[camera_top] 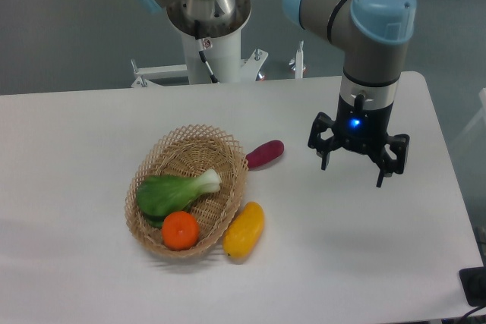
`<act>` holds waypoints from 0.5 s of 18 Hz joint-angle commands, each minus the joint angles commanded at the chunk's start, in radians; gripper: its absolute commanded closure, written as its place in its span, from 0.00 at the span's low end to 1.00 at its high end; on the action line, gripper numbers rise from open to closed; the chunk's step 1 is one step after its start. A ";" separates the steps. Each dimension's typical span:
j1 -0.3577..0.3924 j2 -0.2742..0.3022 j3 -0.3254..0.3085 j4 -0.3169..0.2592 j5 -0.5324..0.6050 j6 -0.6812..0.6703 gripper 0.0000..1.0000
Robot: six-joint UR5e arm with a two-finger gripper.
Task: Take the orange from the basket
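Gripper [354, 166], fingers spread and holding nothing, hangs over bare table [364, 248] near my right edge, well apart from the basket [231, 149]; the orange [181, 231] lies inside its front rim.

The arm points its end effector [354, 174] straight down, fingers spread apart, holding nothing.

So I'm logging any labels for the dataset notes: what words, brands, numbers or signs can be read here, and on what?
None can be read: the gripper, basket, orange and table show no text. The gripper carries only a blue light, not a sign.
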State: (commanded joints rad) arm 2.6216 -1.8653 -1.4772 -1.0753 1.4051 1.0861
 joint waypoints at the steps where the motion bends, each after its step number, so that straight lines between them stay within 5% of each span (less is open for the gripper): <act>1: 0.000 0.000 -0.014 0.003 -0.005 0.002 0.00; 9: -0.021 0.003 -0.017 0.006 -0.003 -0.107 0.00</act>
State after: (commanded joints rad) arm 2.6002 -1.8622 -1.4941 -1.0692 1.4021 0.9790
